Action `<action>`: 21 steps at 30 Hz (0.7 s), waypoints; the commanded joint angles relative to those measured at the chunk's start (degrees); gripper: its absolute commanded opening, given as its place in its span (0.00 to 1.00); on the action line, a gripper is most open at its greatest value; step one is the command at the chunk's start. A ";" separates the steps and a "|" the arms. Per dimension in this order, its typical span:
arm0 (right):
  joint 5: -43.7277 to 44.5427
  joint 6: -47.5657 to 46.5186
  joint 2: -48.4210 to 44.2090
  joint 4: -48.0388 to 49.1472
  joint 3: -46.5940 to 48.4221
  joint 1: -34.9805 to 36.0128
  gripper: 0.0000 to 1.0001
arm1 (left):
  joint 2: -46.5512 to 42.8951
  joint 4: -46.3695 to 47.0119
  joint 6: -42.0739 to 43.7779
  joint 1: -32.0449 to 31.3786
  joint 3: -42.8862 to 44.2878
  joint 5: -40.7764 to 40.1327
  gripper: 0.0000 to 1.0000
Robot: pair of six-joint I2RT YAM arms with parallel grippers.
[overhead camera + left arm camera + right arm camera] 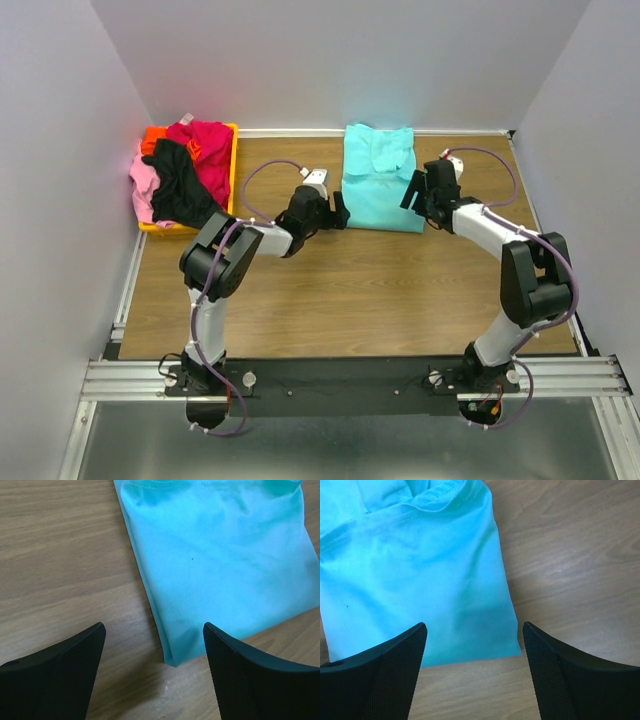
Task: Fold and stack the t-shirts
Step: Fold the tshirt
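Turquoise t-shirt (378,180): lying flat as a long, partly folded strip at the far middle of the table (350,290); nothing is gripping it.
Left fingers (60,675): standing wide apart and holding nothing, hovering over the shirt's near left corner.
Right fingers (570,675): standing wide apart and empty, hovering over its near right corner.
Other shirts (185,185): magenta-red, black, pink and orange are lying crumpled in the bin (236,150) at far left.
Progress: one of five is only partly folded; four are waiting and no stack is forming yet.
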 commanded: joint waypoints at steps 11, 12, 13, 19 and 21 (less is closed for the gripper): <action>-2.15 3.04 -4.57 3.77 -9.52 -0.62 0.84 | -4.49 2.58 -0.59 -2.11 -3.73 0.70 0.80; -2.42 3.13 -4.57 3.95 -10.05 -0.79 0.84 | -4.23 2.67 -0.50 -2.20 -3.73 0.53 0.79; -2.77 3.30 -4.57 4.30 -10.31 -1.05 0.84 | -4.14 2.58 -0.50 -2.29 -3.65 0.18 0.79; -7.25 3.83 -4.22 6.33 -12.77 -3.95 0.83 | -2.47 2.14 -0.50 -2.55 -2.24 -0.44 0.72; -8.92 3.83 -3.87 8.78 -13.48 -5.18 0.83 | -1.86 1.35 -0.50 -2.73 -1.54 -0.79 0.71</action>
